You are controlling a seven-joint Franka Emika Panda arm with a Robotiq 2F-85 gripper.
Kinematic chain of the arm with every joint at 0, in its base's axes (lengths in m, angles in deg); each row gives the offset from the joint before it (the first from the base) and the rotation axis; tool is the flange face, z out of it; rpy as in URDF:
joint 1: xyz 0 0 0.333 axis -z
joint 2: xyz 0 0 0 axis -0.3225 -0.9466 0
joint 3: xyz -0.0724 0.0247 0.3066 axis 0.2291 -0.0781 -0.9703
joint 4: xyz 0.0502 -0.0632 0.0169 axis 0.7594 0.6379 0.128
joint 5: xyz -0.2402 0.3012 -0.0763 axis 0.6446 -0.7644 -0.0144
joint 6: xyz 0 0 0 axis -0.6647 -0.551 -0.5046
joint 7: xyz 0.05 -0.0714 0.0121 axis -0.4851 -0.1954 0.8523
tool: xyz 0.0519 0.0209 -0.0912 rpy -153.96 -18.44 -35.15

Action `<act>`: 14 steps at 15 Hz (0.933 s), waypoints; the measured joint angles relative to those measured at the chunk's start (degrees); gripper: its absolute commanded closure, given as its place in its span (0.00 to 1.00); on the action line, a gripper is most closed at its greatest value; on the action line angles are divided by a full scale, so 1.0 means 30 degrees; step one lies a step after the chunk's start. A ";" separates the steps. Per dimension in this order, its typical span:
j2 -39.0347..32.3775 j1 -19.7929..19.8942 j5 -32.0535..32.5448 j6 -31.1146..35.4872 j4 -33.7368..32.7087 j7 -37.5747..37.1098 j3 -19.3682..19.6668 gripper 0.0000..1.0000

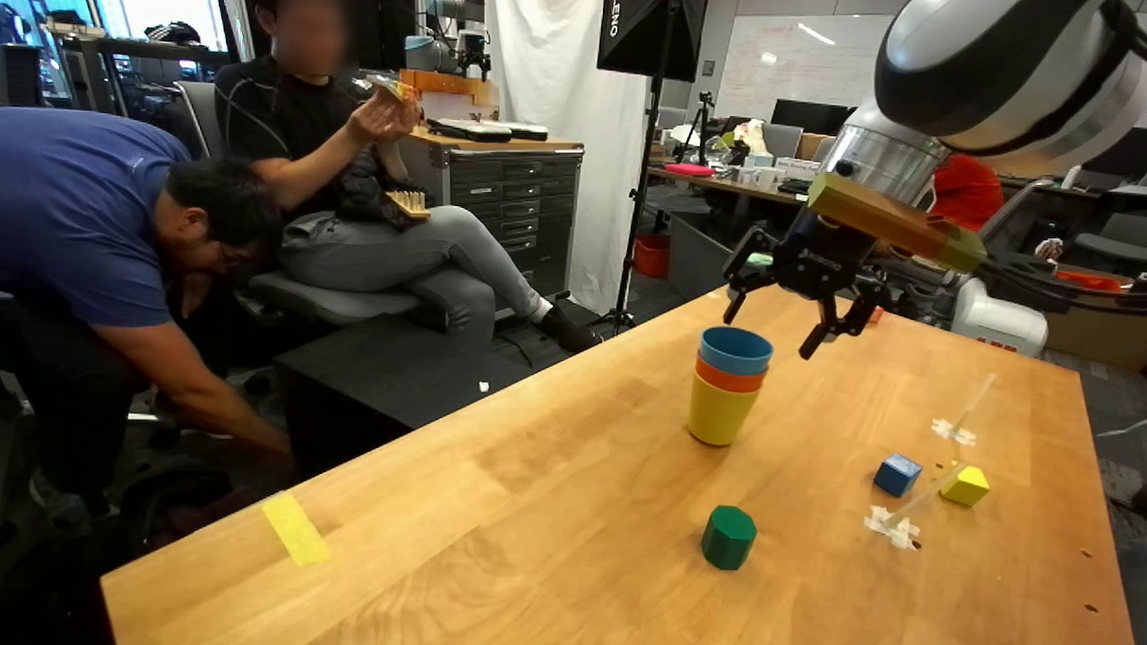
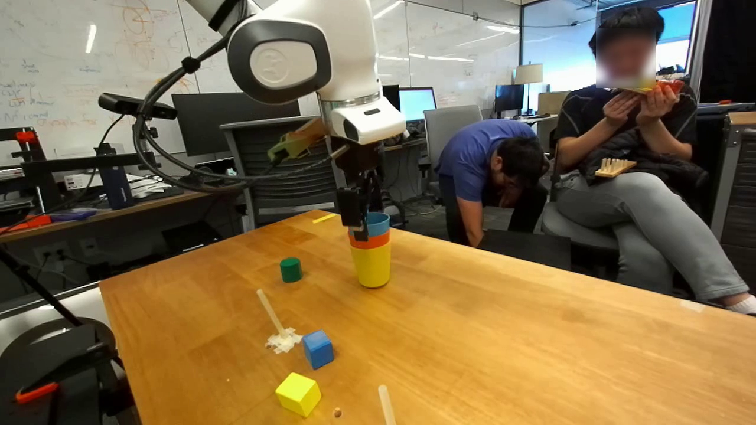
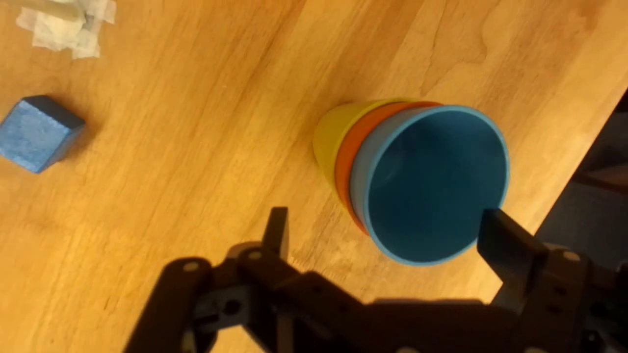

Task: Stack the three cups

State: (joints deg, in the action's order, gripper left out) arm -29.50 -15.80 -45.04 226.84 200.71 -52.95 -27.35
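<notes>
The three cups stand nested and upright on the table. The yellow cup (image 1: pixel 720 414) is lowest, the red-orange cup (image 1: pixel 728 377) sits inside it, and the blue cup (image 1: pixel 735 359) is on top. The same order shows in an exterior view with yellow (image 2: pixel 372 265), red-orange (image 2: pixel 381 239) and blue (image 2: pixel 380 224). In the wrist view I look into the empty blue cup (image 3: pixel 436 181). My gripper (image 1: pixel 769 334) is open and empty near the stack's rim. In the wrist view its fingers (image 3: pixel 384 212) are wide apart, and the right finger overlaps the blue rim; contact cannot be told.
A green block (image 1: pixel 728 537), a small blue block (image 1: pixel 897 475) and a small yellow block (image 1: pixel 966 485) lie on the table (image 1: pixel 538 502). Thin sticks (image 2: pixel 270 313) are taped at a slant near the small blocks. Two people are beyond the table edge.
</notes>
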 measured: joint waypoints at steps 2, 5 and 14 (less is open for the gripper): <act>0.1052 0.0240 -0.0002 -0.0718 0.0201 0.0906 0.0004 0.00; 0.3405 0.0712 -0.0007 -0.2359 0.0912 0.3051 0.0049 0.00; 1.1918 0.1532 0.1656 -0.9918 0.4829 1.1515 0.1606 0.00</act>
State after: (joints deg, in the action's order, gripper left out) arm 6.25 -11.21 -40.07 197.09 215.20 -18.40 -22.53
